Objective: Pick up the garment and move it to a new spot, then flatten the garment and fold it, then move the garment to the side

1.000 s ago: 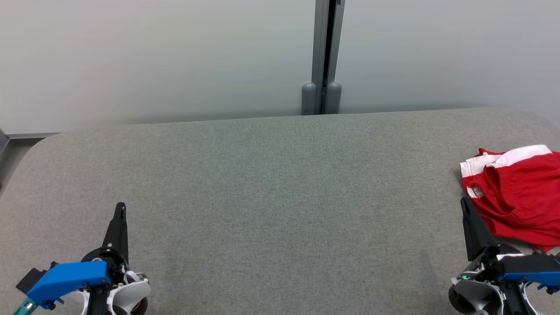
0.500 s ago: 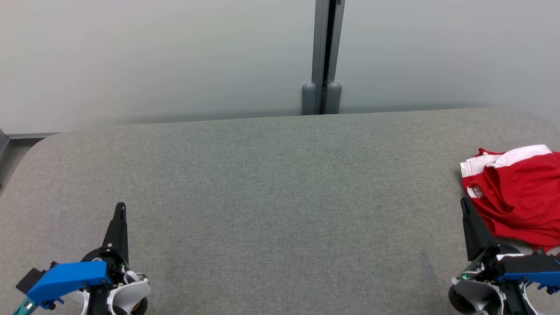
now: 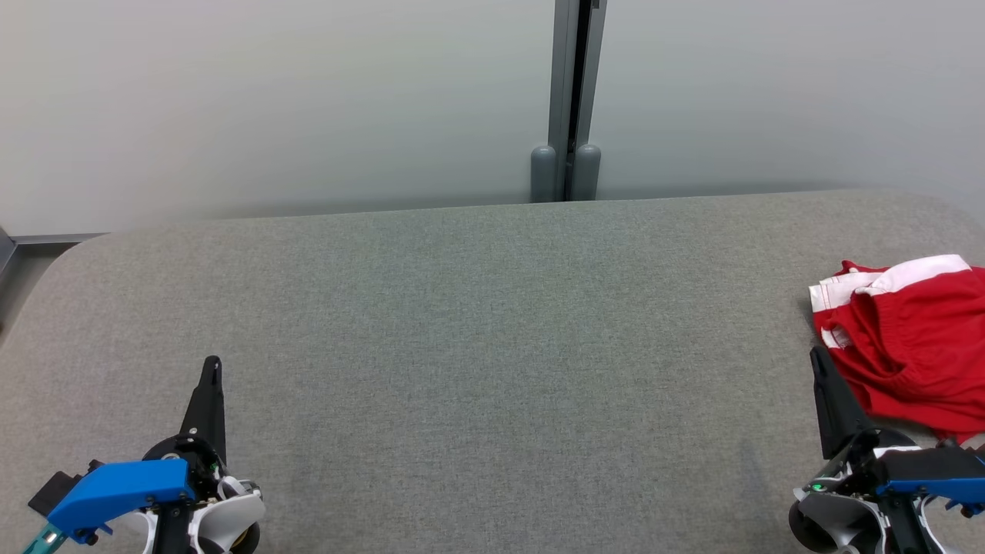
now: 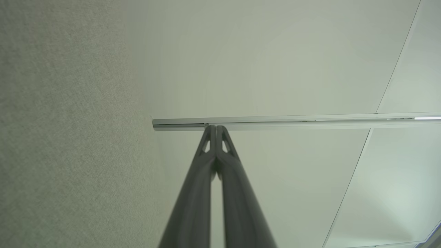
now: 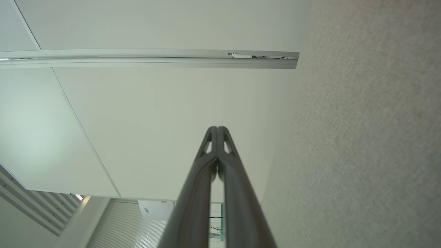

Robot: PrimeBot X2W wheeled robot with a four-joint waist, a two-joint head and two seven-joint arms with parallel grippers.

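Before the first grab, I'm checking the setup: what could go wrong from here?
The red garment lies bunched at the right end of the table, partly cut off by the head view, so a grab may catch several layers. The right tool beside it is shut; reaching in like that would likely push the cloth.

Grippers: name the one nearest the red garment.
The right gripper, its tip beside the red garment; the left gripper sits far across the grey table.
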